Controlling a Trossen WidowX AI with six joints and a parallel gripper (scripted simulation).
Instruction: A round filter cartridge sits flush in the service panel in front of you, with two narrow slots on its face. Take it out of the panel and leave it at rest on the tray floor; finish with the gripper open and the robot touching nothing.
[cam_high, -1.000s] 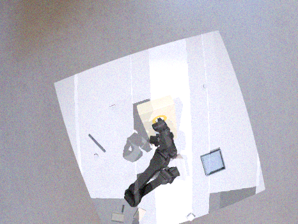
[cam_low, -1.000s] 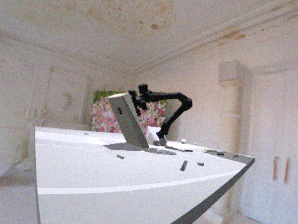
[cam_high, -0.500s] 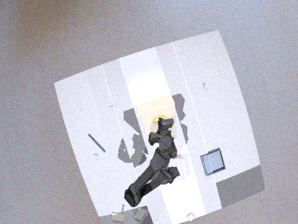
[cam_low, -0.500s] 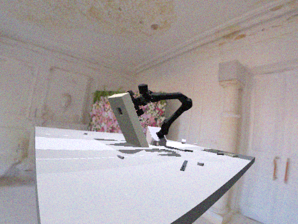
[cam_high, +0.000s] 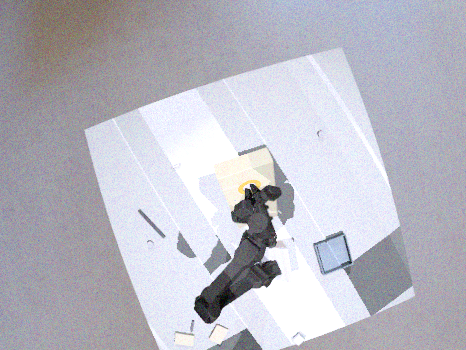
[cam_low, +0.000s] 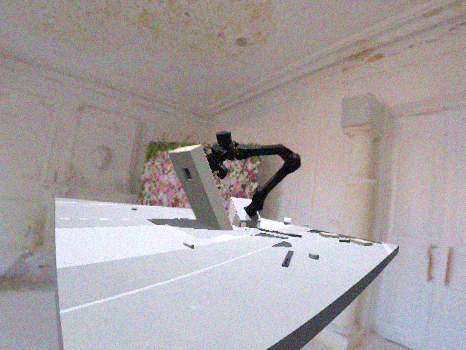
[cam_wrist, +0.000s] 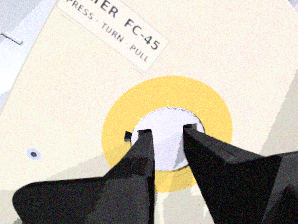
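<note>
The round white filter cartridge sits in the sloping cream service panel, inside a yellow ring. Its face looks about level with the panel; the depth is hard to tell. A small black notch shows at its left edge. My gripper is at the face, with its two fingertips in the slots, shut on the cartridge's middle part between them. The fingers hide most of the slots, but the lower edge shows between them. The tray stands to the right of the panel, apart from it.
A dark bar lies left of the panel in the top view. Two cream blocks and a small white piece lie near the front edge. A label is on the panel's face.
</note>
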